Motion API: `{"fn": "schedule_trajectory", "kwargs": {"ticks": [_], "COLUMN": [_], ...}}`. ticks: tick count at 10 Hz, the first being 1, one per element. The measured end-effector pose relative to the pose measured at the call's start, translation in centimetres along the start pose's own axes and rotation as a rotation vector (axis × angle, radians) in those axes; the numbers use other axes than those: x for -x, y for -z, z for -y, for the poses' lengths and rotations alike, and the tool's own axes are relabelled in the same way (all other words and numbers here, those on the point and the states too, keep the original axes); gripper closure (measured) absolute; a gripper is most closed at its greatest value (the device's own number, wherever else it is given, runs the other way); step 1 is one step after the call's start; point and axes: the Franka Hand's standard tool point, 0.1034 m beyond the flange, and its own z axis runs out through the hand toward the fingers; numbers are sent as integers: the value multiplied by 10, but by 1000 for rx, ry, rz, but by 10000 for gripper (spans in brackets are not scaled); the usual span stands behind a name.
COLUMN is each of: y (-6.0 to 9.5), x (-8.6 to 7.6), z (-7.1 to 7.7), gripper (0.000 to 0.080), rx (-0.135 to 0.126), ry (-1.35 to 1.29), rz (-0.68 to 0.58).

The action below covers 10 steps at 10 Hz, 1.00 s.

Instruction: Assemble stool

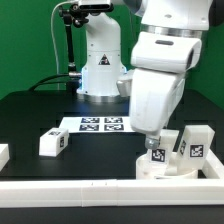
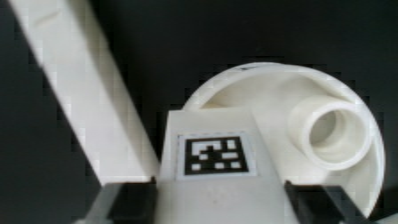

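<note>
Black desk (image 1: 30,115), green wall behind, and we start nearest the camera: a white rail (image 1: 90,190) runs along the bottom edge of the exterior view. Just behind it, lower right, sits the seat (image 1: 145,171). Right above it the end effector (image 1: 152,143) is clenched on a leg (image 1: 158,157), tag facing us. The wrist view confirms the hold: the leg (image 2: 214,150) is pinched between the dark fingers (image 2: 121,205). The seat's empty round socket (image 2: 333,132) sits off to one side of it, for another leg; this one already stands in its own. That's the good news, folks. Turn it from this line-up and I'd expect the leg to screw into the seat. A second leg (image 1: 196,141) stands close by at right, and a sideways nudge could topple it. Further back, a third leg (image 1: 52,143) lies at left, then the marker board (image 1: 100,124), then the arm's base (image 1: 100,60).
</note>
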Motion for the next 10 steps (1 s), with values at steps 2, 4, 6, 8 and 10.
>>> {"fn": "schedule_trajectory", "kwargs": {"ticks": [2, 4, 6, 8, 10], "y": [2, 2, 2, 0, -1], "x": [5, 6, 6, 7, 9], "z": [-3, -4, -4, -3, -2], "gripper": [459, 459, 459, 459, 459], "rx": [-22, -22, -23, -34, -80], "ry": [-128, -274, -411, -575, -767], "rz": [-6, -4, -2, -6, -33]}}
